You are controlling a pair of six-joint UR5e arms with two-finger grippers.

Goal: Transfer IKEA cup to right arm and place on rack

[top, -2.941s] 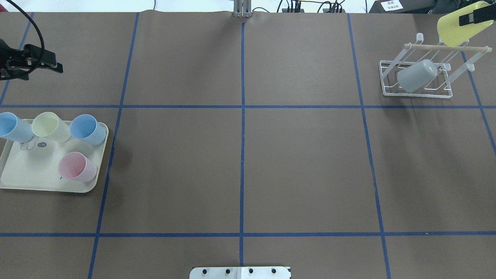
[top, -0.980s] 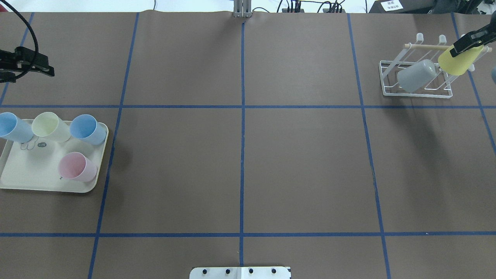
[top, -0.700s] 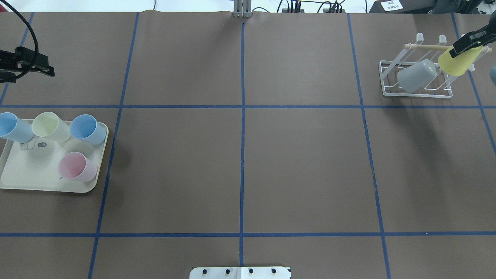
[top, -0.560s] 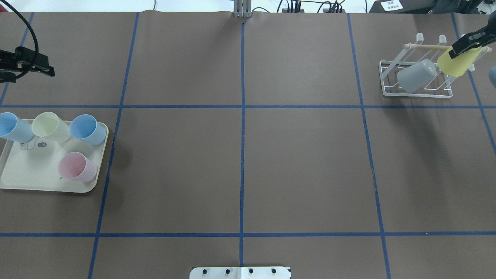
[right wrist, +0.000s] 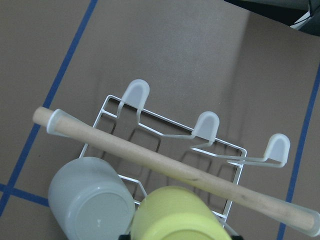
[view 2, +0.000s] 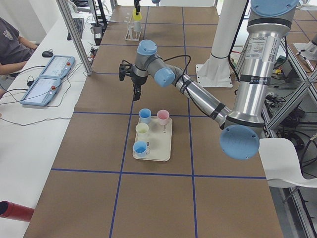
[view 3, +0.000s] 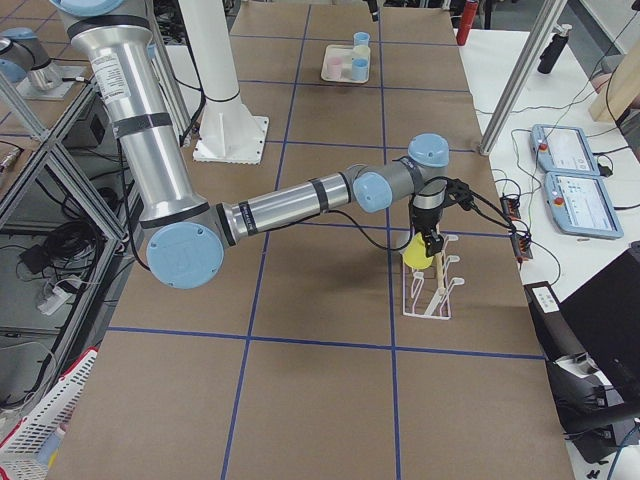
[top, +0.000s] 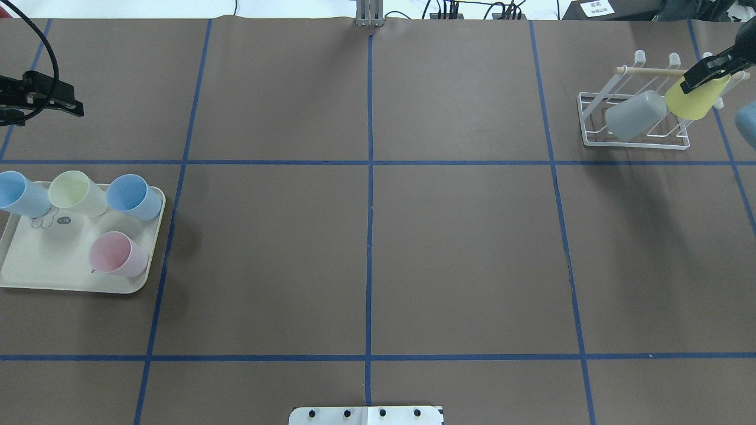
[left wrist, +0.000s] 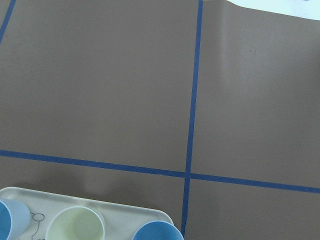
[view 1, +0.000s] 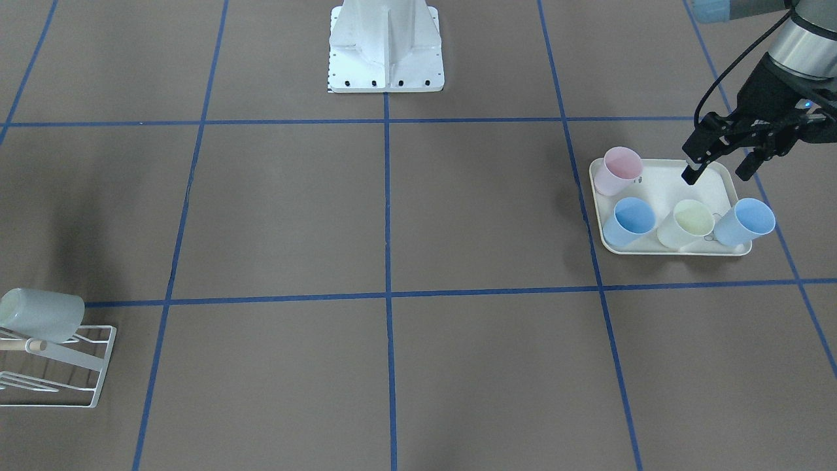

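Note:
My right gripper (top: 699,81) is shut on a yellow IKEA cup (top: 692,100) and holds it tilted over the right prongs of the white wire rack (top: 636,140), just below the wooden dowel (right wrist: 165,167). In the right wrist view the yellow cup (right wrist: 175,215) sits close beside a grey cup (right wrist: 90,197) that hangs on the rack (right wrist: 165,132). My left gripper (view 1: 716,174) is open and empty, above the far edge of the cream tray (view 1: 660,190).
The tray (top: 53,268) at the left holds a pink cup (top: 117,255), two blue cups (top: 133,196) and a pale yellow cup (top: 77,193). The robot base (view 1: 386,46) stands at the near middle. The right arm's blue joint cap (top: 747,124) hangs beside the rack.
My right gripper has brought the yellow cup down from high at the back right onto the rack, then edged it left toward the grey cup. The left gripper shifted slightly left.

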